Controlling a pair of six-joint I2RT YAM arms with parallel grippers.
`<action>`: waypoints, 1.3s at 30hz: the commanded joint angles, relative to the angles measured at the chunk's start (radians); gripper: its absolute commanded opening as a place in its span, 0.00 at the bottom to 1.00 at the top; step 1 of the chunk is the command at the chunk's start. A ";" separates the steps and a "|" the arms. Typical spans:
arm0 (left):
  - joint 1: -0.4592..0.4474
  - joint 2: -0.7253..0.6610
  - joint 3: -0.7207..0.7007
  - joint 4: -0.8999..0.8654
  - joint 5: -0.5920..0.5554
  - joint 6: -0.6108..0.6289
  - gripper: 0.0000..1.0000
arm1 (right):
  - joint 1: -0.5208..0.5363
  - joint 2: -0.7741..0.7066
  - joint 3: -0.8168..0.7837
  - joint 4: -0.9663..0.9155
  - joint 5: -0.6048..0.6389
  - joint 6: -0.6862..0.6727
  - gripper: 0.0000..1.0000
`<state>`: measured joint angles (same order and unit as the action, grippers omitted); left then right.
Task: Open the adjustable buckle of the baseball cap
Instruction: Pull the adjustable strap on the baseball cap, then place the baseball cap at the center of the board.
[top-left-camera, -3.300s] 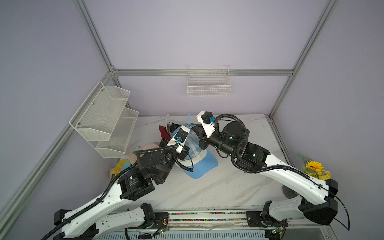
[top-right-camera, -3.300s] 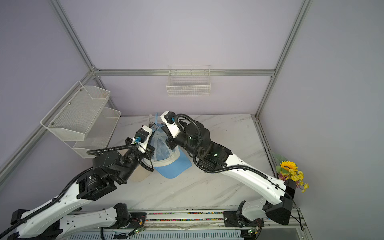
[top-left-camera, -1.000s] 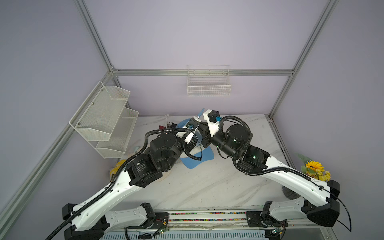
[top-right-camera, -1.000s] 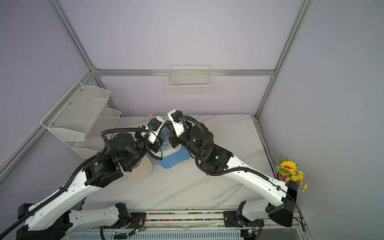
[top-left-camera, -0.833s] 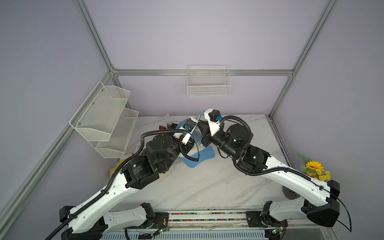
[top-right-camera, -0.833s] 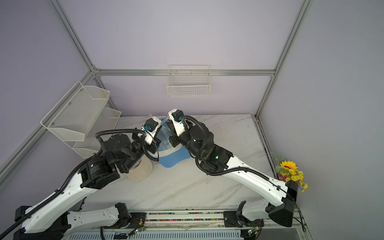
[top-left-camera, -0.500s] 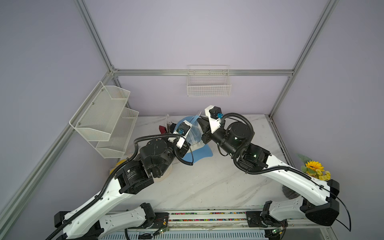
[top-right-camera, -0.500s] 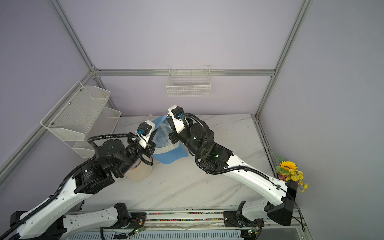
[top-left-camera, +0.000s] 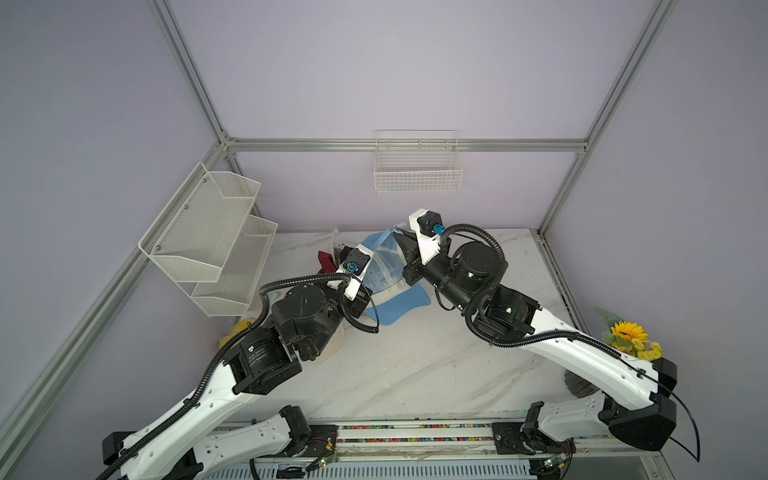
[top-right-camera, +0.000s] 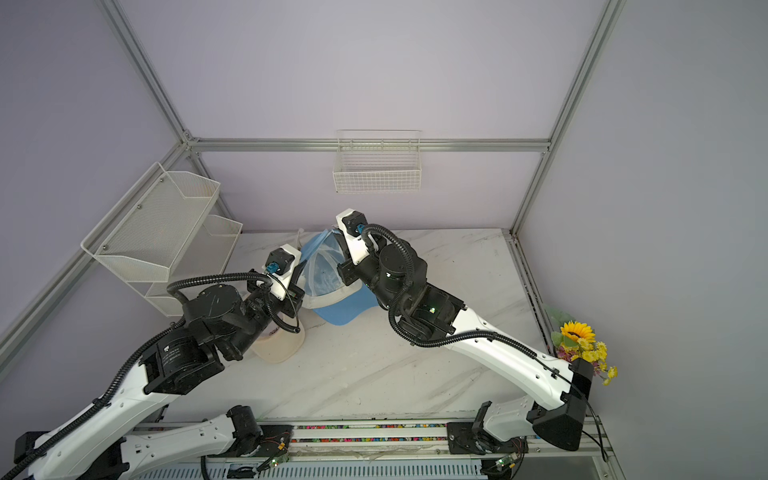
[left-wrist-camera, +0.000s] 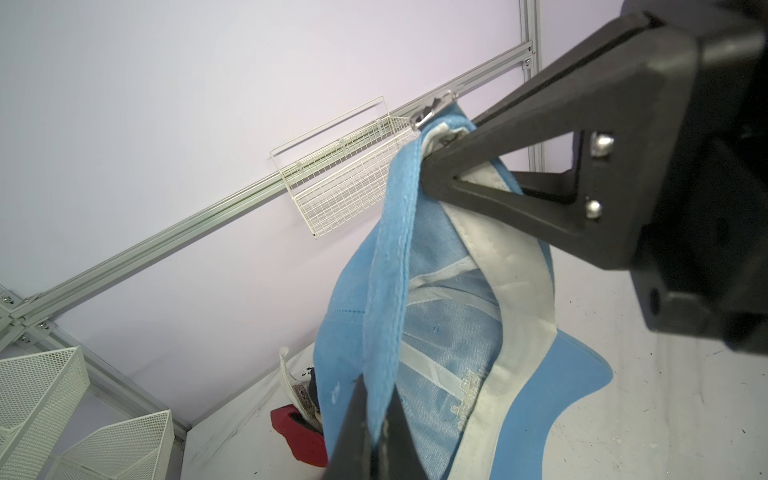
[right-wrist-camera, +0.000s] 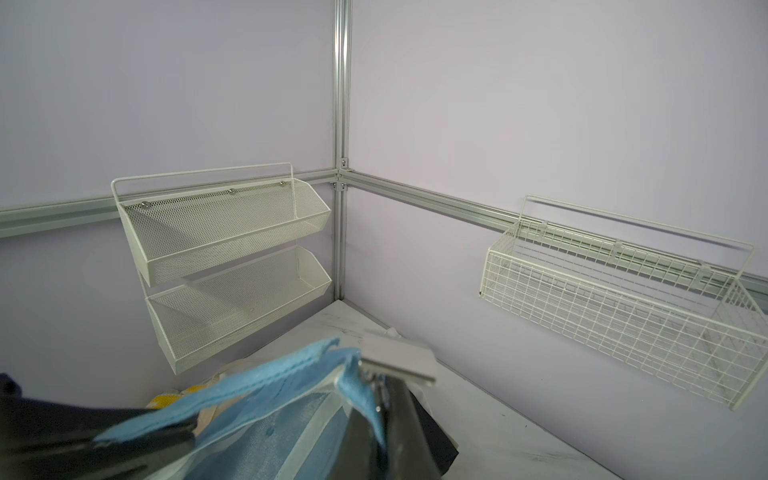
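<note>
The light blue baseball cap (top-left-camera: 384, 266) (top-right-camera: 328, 266) hangs above the table's back, inside facing up, brim (top-left-camera: 399, 305) lowest. Its blue strap (left-wrist-camera: 386, 270) is stretched taut between my two grippers. My left gripper (left-wrist-camera: 374, 419) (top-right-camera: 305, 261) is shut on the strap's free end. My right gripper (right-wrist-camera: 376, 399) (top-left-camera: 397, 237) is shut on the strap and cap edge, right beside the silver metal buckle (right-wrist-camera: 399, 361) (left-wrist-camera: 432, 110). The buckle's plate sticks out past the right fingertips.
A white two-tier mesh shelf (top-left-camera: 208, 245) hangs on the left wall, a wire basket (top-left-camera: 417, 174) on the back wall. On the table lie a red item (left-wrist-camera: 297, 432), a cream cap (top-right-camera: 278, 345) under the left arm, and a sunflower (top-left-camera: 627, 334) at the right edge.
My left gripper has pulled leftward away from the right gripper with the strap in it, drawing the strap out longer. The right gripper has stayed nearly in place, and the cap has shifted slightly.
</note>
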<state>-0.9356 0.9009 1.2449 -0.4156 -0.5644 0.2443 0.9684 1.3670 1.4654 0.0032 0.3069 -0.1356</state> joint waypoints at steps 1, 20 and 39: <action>0.015 -0.022 -0.021 0.055 -0.025 -0.013 0.00 | -0.011 -0.002 0.016 0.025 0.037 -0.007 0.00; 0.350 0.231 0.008 0.203 0.407 -0.242 0.00 | -0.166 -0.027 -0.037 -0.198 0.136 0.056 0.00; 0.446 0.561 0.060 0.349 0.582 -0.329 0.00 | -0.346 0.105 -0.066 -0.299 0.025 0.165 0.00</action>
<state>-0.5037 1.4536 1.2655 -0.1188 -0.0051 -0.0616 0.6468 1.4670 1.4136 -0.2844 0.3401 -0.0044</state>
